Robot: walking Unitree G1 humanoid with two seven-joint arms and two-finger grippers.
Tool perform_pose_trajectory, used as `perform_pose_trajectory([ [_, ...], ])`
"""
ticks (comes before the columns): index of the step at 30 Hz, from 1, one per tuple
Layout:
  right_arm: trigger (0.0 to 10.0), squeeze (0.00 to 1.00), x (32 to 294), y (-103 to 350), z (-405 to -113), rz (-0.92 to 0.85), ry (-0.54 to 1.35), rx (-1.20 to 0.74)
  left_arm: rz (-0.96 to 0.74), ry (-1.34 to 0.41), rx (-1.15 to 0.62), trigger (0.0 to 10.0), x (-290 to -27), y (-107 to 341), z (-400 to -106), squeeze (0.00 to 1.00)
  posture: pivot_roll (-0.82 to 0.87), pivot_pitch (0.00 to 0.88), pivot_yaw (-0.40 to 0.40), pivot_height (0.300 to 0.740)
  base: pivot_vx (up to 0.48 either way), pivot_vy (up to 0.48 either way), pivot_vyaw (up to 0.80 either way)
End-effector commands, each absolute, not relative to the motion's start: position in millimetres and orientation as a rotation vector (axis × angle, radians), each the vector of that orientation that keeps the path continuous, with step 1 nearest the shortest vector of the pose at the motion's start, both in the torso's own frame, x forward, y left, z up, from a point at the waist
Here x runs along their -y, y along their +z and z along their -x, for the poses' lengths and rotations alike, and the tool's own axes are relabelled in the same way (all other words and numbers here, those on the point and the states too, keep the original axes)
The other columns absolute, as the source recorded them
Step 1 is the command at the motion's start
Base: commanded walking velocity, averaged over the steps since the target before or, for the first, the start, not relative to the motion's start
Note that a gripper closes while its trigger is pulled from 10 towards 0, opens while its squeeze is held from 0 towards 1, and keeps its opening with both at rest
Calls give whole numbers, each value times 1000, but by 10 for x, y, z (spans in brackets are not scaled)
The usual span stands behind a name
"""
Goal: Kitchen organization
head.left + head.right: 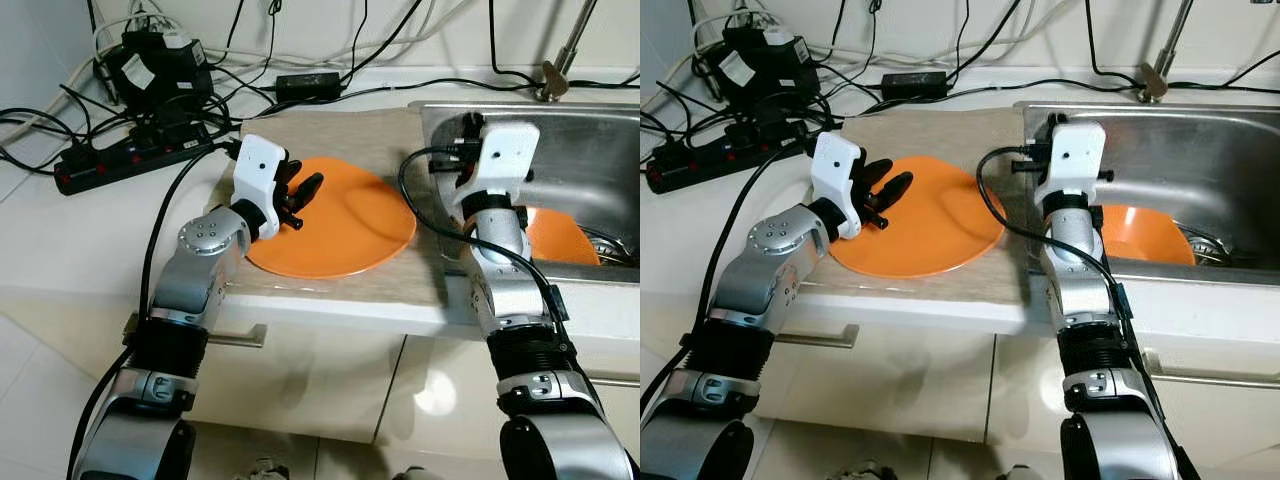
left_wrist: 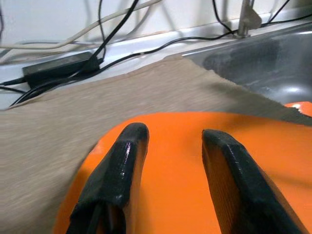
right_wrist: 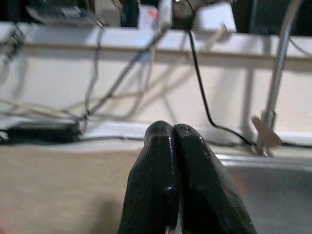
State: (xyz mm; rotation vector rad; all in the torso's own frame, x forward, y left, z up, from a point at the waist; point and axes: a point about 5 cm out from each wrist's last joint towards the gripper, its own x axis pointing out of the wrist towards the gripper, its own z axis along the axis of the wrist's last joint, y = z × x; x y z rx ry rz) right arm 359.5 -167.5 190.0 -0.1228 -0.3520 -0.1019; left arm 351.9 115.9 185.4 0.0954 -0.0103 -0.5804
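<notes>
Nearest the head camera, two silver arms are seen rising from the bottom edge, each jointed in ribbed black and brushed metal and ending in a white wrist block.

The left gripper (image 1: pixel 300 198) is held just above the near-left part of an orange plate (image 1: pixel 355 235), with its jaws apart; in the left wrist view the two black fingers (image 2: pixel 119 180) are seen spread over the orange surface, their inner faces finely ribbed. The plate is round, shallow, smooth and slightly glossy, and it lies flat on a beige cloth mat (image 1: pixel 330 135) of woven, matte texture spread over the white table (image 1: pixel 60 240) beside the sink.

The right arm is raised upright at the table's front edge, between the mat and the stainless-steel sink (image 1: pixel 600 170). The right gripper (image 3: pixel 175 183) is pointed towards the back wall, its jaws pressed together on nothing. A second orange dish (image 1: pixel 560 235) is seen lying inside the basin, partly hidden behind the right forearm; a metal drain strainer (image 1: pixel 610 245) is visible beside it.

At the rear of the table a black power strip (image 1: pixel 130 160), a black adapter brick (image 1: pixel 308 84) and tangled black and white cables (image 1: pixel 230 75) are laid out. The base of a metal tap (image 1: pixel 552 80) stands behind the sink.
</notes>
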Motion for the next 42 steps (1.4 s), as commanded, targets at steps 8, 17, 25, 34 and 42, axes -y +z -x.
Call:
perform_pose_trajectory([
  [8,10000,0,1942,1567,-3604,59,-210,193,-105,-560,18,10000,-1217,1898,-3556,0,-5,16,88,715,0,0,0],
  [17,10000,0,1622,1828,-3661,-49,-89,295,-112,-557,19,10000,-1231,1910,-3567,0,-3,4,90,715,0,0,0],
  [25,10000,0,1240,2144,-3663,-197,95,361,-108,-550,26,10000,-1228,1926,-3574,0,0,0,79,715,0,0,0],
  [34,10000,1000,1093,2117,-3619,-218,163,323,-110,-550,26,10000,-1227,1919,-3564,0,3,0,77,715,0,0,0],
  [42,10000,1000,987,2058,-3567,-259,206,281,-120,-550,16,10000,-1245,1905,-3557,0,5,1,75,715,0,0,0],
])
